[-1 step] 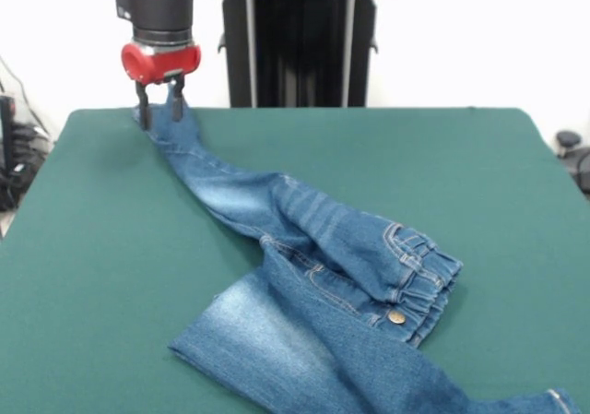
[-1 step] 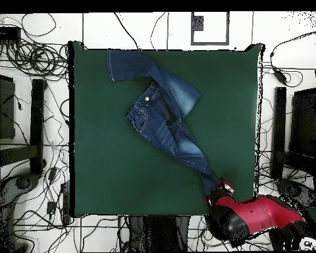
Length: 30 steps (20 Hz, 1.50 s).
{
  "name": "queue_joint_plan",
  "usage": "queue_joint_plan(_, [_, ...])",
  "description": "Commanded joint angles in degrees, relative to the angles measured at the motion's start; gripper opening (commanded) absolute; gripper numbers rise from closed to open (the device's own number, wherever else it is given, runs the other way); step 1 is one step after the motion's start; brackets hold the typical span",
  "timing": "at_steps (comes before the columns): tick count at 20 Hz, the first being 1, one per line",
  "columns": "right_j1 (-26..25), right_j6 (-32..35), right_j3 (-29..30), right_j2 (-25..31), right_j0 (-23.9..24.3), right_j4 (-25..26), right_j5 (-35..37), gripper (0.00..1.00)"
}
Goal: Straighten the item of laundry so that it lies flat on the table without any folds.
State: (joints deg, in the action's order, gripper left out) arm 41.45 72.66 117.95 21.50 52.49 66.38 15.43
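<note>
The small blue denim jeans (image 1: 323, 248) lie crumpled across the green table (image 1: 479, 165). One leg is stretched taut from the gathered waistband (image 1: 426, 271) toward the far left corner. My gripper (image 1: 160, 115) is open at that leg's cuff just above the table edge. The other leg (image 1: 267, 340) is folded across the near side, and its cuff reaches the bottom right of the front view. From overhead, the jeans (image 2: 164, 125) run diagonally across the table (image 2: 108, 178). The gripper (image 2: 216, 191) sits at their lower right end, with the folded leg (image 2: 154, 74) at the top.
The black pedestal (image 1: 300, 45) stands behind the table's far edge. Cables (image 2: 29, 39) and dark stands (image 2: 37, 125) lie on the floor around the table. The cuff by my gripper is close to the table's corner.
</note>
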Motion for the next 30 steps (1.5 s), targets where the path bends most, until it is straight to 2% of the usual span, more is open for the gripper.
queue_joint_plan(1, [-3.04, -3.71, -2.97, 6.04, -1.93, -0.91, 3.18, 1.0])
queue_joint_plan(14, [-4.76, 0.91, -5.53, 2.88, -5.43, 1.39, 0.93, 1.0])
queue_joint_plan(19, [-3.73, 1.22, -5.83, 1.52, -6.21, 1.92, 1.28, 1.0])
queue_joint_plan(30, [-5.65, -0.09, -7.35, 1.49, -4.75, 1.9, 1.51, 1.0])
